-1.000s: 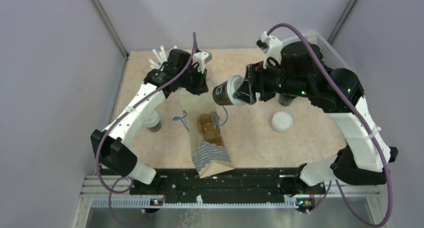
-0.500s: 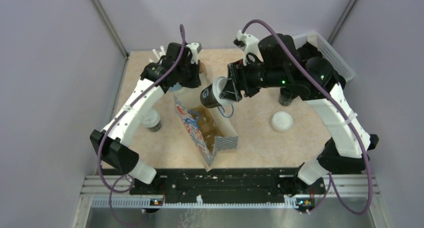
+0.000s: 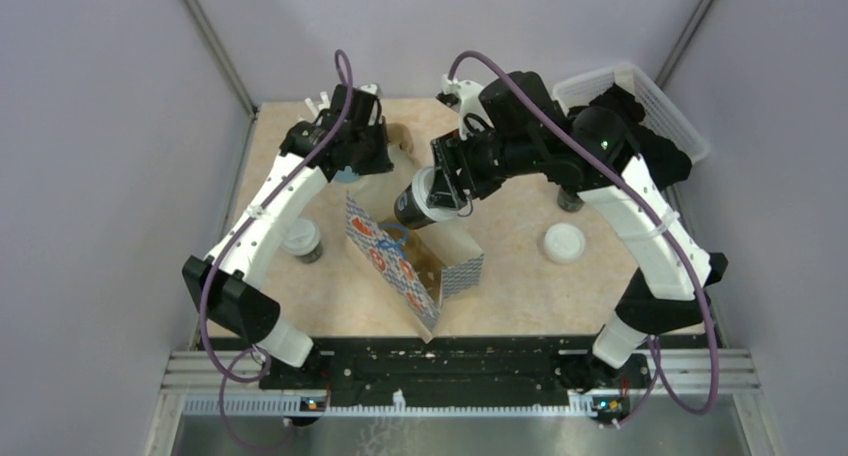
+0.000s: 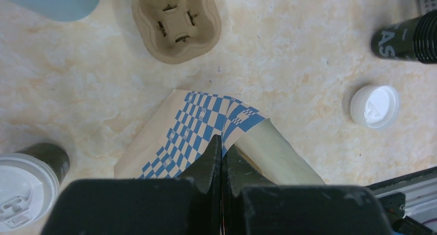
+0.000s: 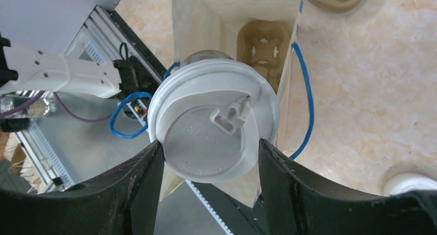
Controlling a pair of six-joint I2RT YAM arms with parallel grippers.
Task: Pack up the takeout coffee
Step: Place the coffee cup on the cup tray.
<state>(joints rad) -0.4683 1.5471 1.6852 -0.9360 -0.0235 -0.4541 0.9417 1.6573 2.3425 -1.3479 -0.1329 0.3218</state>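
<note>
Two claws are gripping: the left gripper [image 4: 221, 145] is pinching the checkered paper bag [image 4: 198, 122] rim, and the right gripper [image 5: 211, 150] is clasping a lidded coffee cup [image 5: 203, 124] at its mouth.

My overhead view is bright and evenly lit from above. The table [image 3: 520, 276] carries only faint, soft-edged shadows, and nothing there is blurred. On the left wrist camera the marbled surface and the paper bag [image 4: 206, 121] checks are crisp, but the left gripper [image 4: 221, 152] is a near-black mass with little detail. On the right wrist camera the white lid [image 5: 206, 137] of the coffee cup [image 5: 203, 56] almost washes out, and the right gripper [image 5: 211, 145] has dark, slightly soft fingers [image 5: 129, 194].
</note>
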